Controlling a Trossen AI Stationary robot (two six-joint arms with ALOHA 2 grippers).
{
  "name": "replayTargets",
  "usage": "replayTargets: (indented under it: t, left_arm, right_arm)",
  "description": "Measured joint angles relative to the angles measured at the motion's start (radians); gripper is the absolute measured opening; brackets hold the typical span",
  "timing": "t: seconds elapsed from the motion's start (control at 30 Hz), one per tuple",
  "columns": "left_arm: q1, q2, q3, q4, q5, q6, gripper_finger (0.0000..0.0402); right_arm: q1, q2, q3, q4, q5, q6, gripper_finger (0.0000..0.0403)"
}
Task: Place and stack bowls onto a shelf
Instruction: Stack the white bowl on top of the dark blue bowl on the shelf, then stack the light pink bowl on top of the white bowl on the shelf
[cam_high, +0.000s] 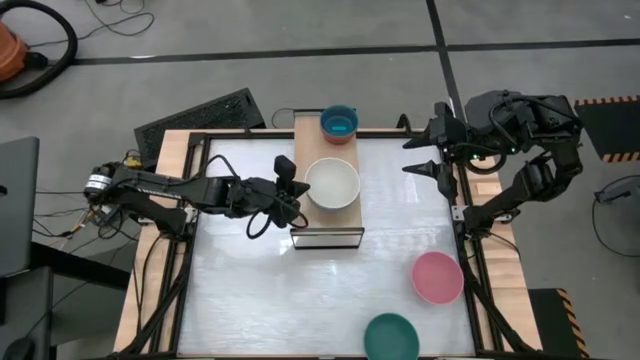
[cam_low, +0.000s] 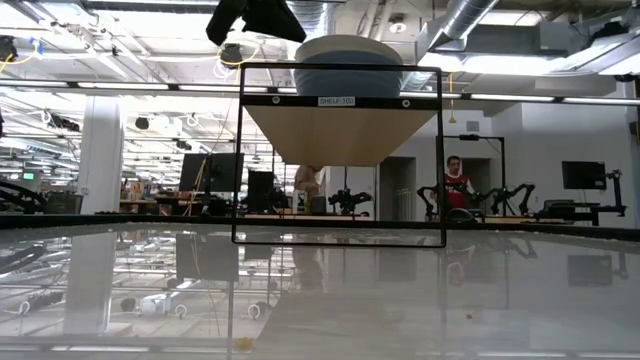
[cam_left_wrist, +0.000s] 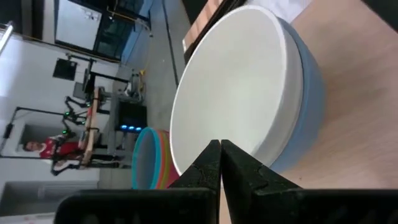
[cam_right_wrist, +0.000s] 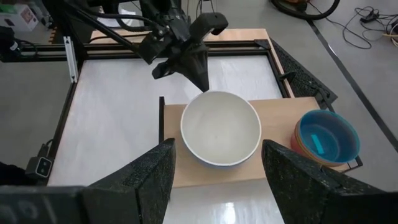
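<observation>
The shelf (cam_high: 310, 135) stands at the table's far middle. On it rests a white bowl nested in a grey-blue bowl (cam_high: 332, 184), near the shelf's front end. A stack of small bowls, cyan on top (cam_high: 339, 123), sits at the shelf's far end. A pink bowl (cam_high: 437, 277) and a dark green bowl (cam_high: 391, 337) lie on the table at the near right. My left gripper (cam_high: 303, 192) is shut, its tips at the white bowl's left rim. My right gripper (cam_high: 420, 150) hangs open and raised over the table's far right edge, nothing between its fingers. My left gripper (cam_left_wrist: 219, 149) points its shut fingers, slanting a little downward from the table's left, at the white bowl's left rim (cam_right_wrist: 200, 98). I cannot tell whether the tips touch the rim. The nested bowls sit upright on the shelf.
The shelf's dark front frame (cam_low: 340, 240) stands on the table. The white table top (cam_high: 250, 290) lies bare to the left and near side of the shelf. A dark keyboard-like mat (cam_high: 200, 118) lies beyond the far left corner. People show in the room behind the table.
</observation>
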Motion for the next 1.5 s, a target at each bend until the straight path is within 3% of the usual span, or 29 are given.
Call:
replayTargets:
  t: [0.63,0.83,1.03,1.2,1.37,1.5]
  left_arm:
    - [0.010,0.001,0.000,-0.070,0.093,-0.087,0.0000]
    - [0.007,0.001,0.001,-0.065,0.016,-0.067,0.0000]
    - [-0.034,0.001,0.082,-0.064,-0.096,-0.062,0.0000]
    - [-0.070,0.001,0.195,-0.062,-0.135,-0.106,0.0000]
    - [-0.081,-0.003,0.273,-0.091,-0.135,-0.185,0.0000]
    - [-0.082,-0.014,0.294,-0.102,-0.131,-0.233,0.0000]
  right_arm:
    - [0.000,0.000,0.000,0.001,0.000,0.009,0.0265]
    - [0.000,0.000,0.000,0.000,0.000,0.022,0.0265]
    - [0.000,0.014,-0.002,-0.093,0.000,0.231,0.0265]
    - [0.048,0.001,-0.147,-0.083,0.019,0.482,0.0265]
    - [0.099,-0.035,-0.459,-0.089,0.094,0.840,0.0265]
    - [0.156,-0.031,-0.717,-0.090,0.045,1.036,0.0265]
